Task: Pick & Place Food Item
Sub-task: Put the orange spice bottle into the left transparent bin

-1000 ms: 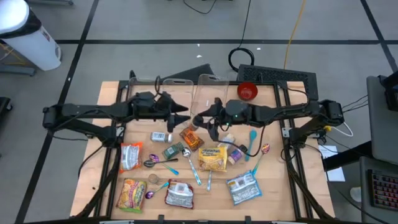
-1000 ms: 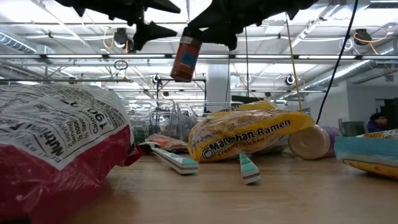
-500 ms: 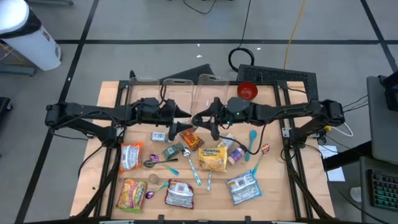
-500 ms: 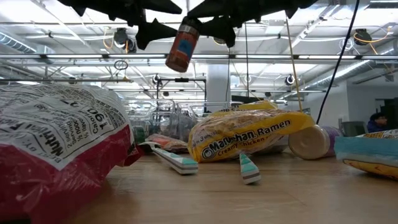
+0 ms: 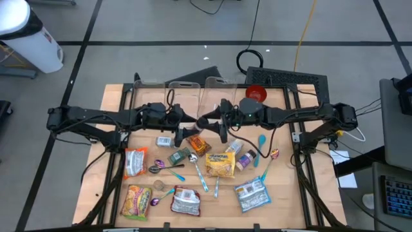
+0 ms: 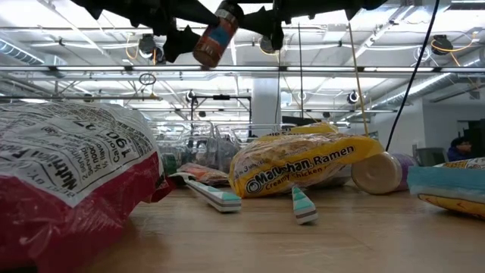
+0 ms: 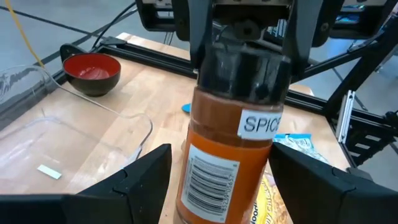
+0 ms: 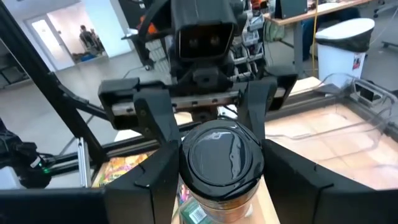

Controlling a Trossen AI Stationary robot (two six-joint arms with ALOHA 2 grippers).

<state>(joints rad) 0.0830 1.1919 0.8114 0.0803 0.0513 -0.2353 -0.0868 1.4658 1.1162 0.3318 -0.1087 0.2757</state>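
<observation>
1. Holding the spice jar [image 7: 233, 149] high above the table [image 5: 283, 193], our right gripper [image 5: 207, 124] pinches its black lid.
2. Our left gripper [image 5: 190, 129] waits open, fingers on both sides of the jar's bottom end.

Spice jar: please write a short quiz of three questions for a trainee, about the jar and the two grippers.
1. True or false: the spice jar is held up in the air.
2. What does the right gripper clamp? A) the jar's black cap B) the jar's base C) nothing
3. Fill in: the fingers of the left gripper stand ___ on both sides of the jar body, not touching it.

Key: 1 true; 2 A; 3 open.
</observation>
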